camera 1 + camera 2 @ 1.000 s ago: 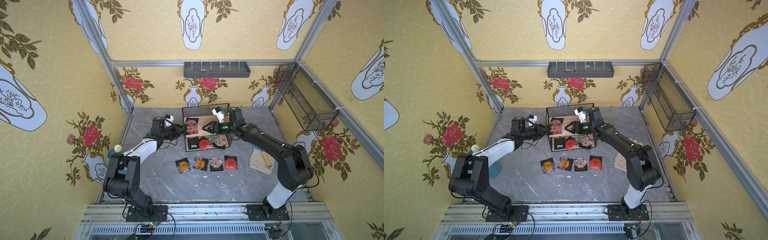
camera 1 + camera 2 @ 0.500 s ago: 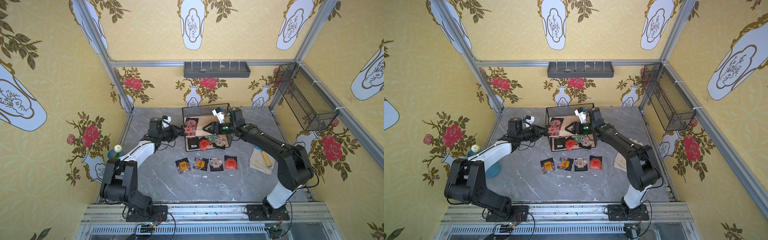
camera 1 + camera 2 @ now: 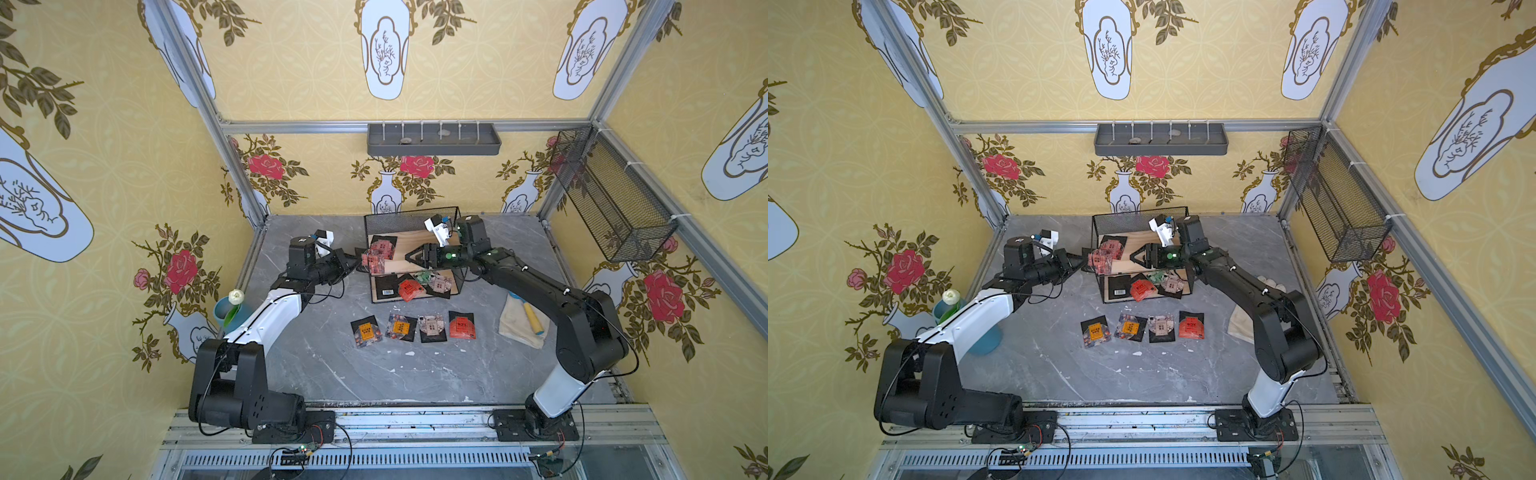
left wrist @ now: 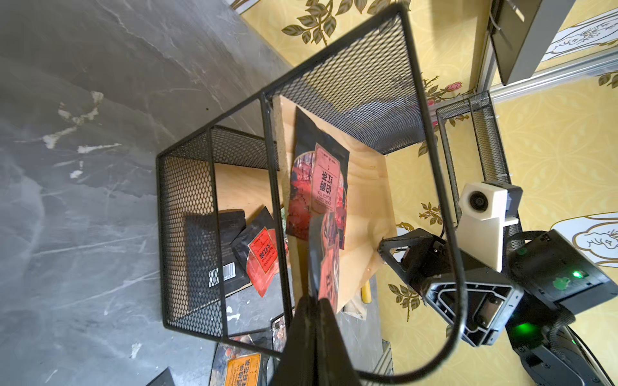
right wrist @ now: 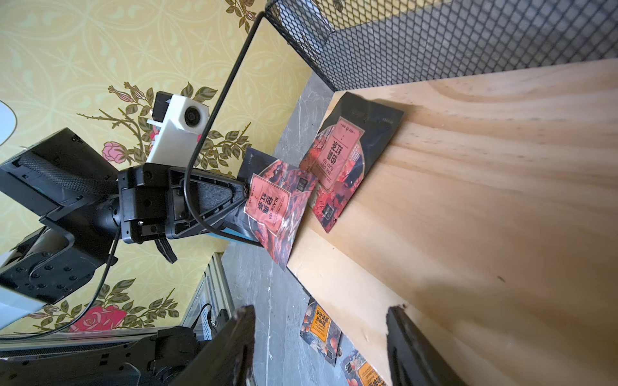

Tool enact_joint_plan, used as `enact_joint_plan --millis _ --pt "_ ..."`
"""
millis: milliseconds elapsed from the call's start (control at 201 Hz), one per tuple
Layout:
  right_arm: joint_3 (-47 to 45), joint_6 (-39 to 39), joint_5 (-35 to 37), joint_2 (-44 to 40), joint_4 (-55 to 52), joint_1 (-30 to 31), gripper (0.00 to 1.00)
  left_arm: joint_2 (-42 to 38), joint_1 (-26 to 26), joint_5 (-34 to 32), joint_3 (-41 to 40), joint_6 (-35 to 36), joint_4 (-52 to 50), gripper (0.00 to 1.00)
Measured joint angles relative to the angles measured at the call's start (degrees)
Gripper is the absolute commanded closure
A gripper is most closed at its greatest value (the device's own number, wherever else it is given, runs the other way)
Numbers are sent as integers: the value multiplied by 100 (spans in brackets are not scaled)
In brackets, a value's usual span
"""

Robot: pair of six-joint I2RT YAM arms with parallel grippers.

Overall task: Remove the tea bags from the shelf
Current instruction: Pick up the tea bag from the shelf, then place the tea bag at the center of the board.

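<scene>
Left fingers (image 5: 227, 197): closed on the black edge of a red tea bag (image 5: 277, 207), held at the end of the shelf (image 3: 409, 247) nearest the left arm and overhanging the upper board's corner. Contact with the board cannot be determined.

Right fingers (image 5: 406, 341): spread apart, empty, above the upper board.

Second red tea bag (image 5: 344, 157): flat on the upper board, just behind the held one.

Lower board: a barcode-backed bag (image 3: 386, 286), a red bag (image 3: 409, 289), a green bag (image 3: 424, 277) and a beige bag (image 3: 440, 284).

Counter (image 3: 374, 374), in front of the shelf: row of four sachets (image 3: 432, 328).
</scene>
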Motion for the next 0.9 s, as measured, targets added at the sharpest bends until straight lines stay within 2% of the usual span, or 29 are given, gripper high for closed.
enact_joint_plan --millis 344,901 --pt "-42 -4 2 -229 -2 2 34 -1099 223 -466 -345 212 -682 100" --pt "-247 -22 24 -586 -20 2 34 -2990 262 -1696 -1318 376 -2474 100"
